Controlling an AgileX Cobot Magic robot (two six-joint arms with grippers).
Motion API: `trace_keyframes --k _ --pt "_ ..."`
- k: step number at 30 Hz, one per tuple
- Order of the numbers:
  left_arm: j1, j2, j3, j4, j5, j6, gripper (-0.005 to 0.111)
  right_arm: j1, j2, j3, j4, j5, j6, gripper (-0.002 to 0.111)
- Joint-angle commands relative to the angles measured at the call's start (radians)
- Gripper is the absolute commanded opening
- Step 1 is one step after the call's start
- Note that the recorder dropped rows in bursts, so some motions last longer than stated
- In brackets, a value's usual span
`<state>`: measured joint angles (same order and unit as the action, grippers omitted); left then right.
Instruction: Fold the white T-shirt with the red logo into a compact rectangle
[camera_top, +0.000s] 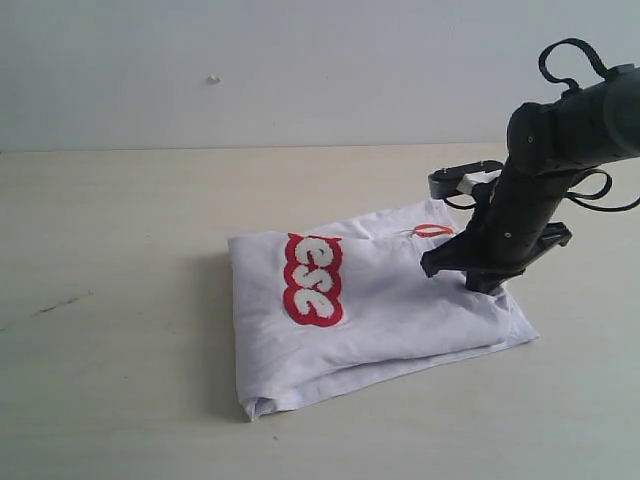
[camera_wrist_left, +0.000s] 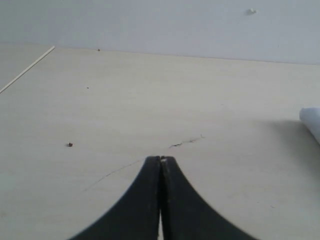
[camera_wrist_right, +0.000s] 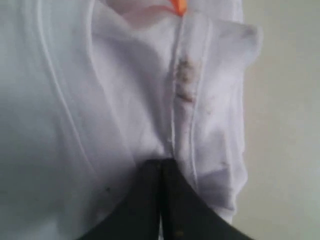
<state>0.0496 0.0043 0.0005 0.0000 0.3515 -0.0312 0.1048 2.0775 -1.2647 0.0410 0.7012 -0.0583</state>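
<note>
We logged the right fingers (camera_wrist_right: 145, 200) closed, tips pressing the folded white T-shirt (camera_top: 400, 300) by its collar (camera_wrist_right: 181, 95), likely to flatten it; left fingers (camera_wrist_left: 145, 200) closed, parked over the tabletop (camera_wrist_left: 150, 100)

Pale wood-grain table (camera_top: 120, 380), matte, with a light wall behind its far edge. Only one thing lies on it: the white T-shirt (camera_top: 400, 300). It's folded into a rough rectangle and flat on the top, right of centre in my exterior view, layers stacked along the near edge. The red logo (camera_top: 313, 280) faces up near the shirt's left end. My left wrist view shows a thin dark scratch (camera_wrist_left: 187, 142) and a small dark speck (camera_wrist_left: 70, 145) on the tabletop, well apart.
</note>
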Motion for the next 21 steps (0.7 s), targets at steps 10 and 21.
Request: trace_keyframes --k 10,21 --pt "-0.001 -0.004 0.0 -0.015 -0.001 0.004 0.0 0.08 -0.008 0.044 0.056 0.095 -0.069 0.0" --pt "-0.001 -0.004 0.0 -0.015 -0.001 0.004 0.0 0.08 -0.055 0.042 -0.226 0.074 0.175 0.0"
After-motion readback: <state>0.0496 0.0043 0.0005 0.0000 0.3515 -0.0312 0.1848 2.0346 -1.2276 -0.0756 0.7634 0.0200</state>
